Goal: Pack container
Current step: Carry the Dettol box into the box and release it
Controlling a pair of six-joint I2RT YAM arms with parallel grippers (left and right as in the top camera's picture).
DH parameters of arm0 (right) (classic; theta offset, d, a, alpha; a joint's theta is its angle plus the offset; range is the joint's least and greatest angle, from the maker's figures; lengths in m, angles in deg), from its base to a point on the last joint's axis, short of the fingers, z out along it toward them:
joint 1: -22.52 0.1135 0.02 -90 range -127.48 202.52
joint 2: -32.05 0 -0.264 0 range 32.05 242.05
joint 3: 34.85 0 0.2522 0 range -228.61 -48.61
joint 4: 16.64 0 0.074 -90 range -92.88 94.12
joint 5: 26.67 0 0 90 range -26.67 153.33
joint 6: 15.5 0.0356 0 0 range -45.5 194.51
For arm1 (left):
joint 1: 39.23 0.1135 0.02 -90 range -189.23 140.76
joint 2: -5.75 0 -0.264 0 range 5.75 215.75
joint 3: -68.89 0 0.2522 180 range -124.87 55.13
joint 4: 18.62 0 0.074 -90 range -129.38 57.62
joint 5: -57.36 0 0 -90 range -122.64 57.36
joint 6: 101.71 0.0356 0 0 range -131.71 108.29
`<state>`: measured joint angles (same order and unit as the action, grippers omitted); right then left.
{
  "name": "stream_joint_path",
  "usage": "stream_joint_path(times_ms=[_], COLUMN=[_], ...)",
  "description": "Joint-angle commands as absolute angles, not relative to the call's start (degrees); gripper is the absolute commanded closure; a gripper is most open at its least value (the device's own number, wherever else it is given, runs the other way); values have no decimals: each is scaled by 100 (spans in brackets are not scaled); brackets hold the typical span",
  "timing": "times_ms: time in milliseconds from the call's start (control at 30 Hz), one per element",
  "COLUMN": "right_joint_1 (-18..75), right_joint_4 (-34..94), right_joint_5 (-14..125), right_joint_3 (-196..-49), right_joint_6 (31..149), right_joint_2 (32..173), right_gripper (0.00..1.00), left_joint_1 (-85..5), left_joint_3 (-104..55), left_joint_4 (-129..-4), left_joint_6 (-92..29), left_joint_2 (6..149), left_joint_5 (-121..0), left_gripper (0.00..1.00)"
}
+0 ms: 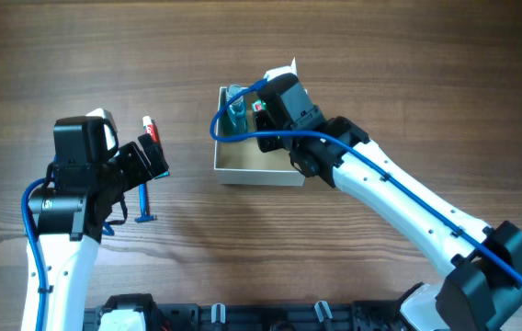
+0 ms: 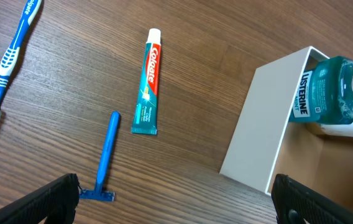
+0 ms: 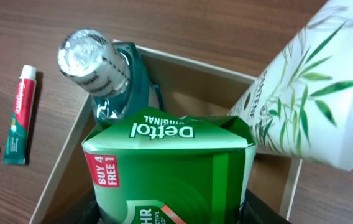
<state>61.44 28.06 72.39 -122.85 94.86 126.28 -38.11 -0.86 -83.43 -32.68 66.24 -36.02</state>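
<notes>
Now: right gripper (image 1: 263,108) clamps 1 green Dettol pack (image 3: 170,162), directly over the open container (image 3: 61,158) at table centre. Just beyond, 1 mouthwash bottle (image 3: 96,62) and 1 white pouch (image 3: 307,93) sit inside. Left gripper (image 2: 176,205) gapes wide, empty, above the razor (image 2: 106,155), with the toothpaste (image 2: 148,81) farther off. Right finger pads and the floor beneath the pack are hidden.

The container (image 2: 257,124) has white walls and a tan inside. The mouthwash bottle (image 2: 329,90) is teal with a silver cap, the soap pack (image 3: 170,162) green with a red patch, and the tube (image 3: 313,93) white with green leaves. The toothpaste (image 2: 148,84) is red, white and green, and the razor (image 2: 107,155) is blue.
</notes>
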Motion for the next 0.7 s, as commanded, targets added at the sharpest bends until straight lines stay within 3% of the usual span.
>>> stream_joint_path(times_ms=[0,333,667], right_joint_1=[6168,6168,6168], right_joint_4=[2898,2935,2933], right_joint_5=[7232,7232,7230], right_joint_3=[-12313,-12311,-12313], right_joint_6=[9797,9867,9865], right_joint_2=[12921,13315,13470], right_gripper=[76,74,55], left_joint_1=[-3837,-3839,-3839], left_joint_3=[-180,-180,-180], left_joint_4=[-8349,-8349,-8351], left_joint_6=[-3319,-3319,-3319], left_joint_2=[6631,6631,6631], left_joint_5=[-3755,-3755,-3755], left_gripper=[0,0,0])
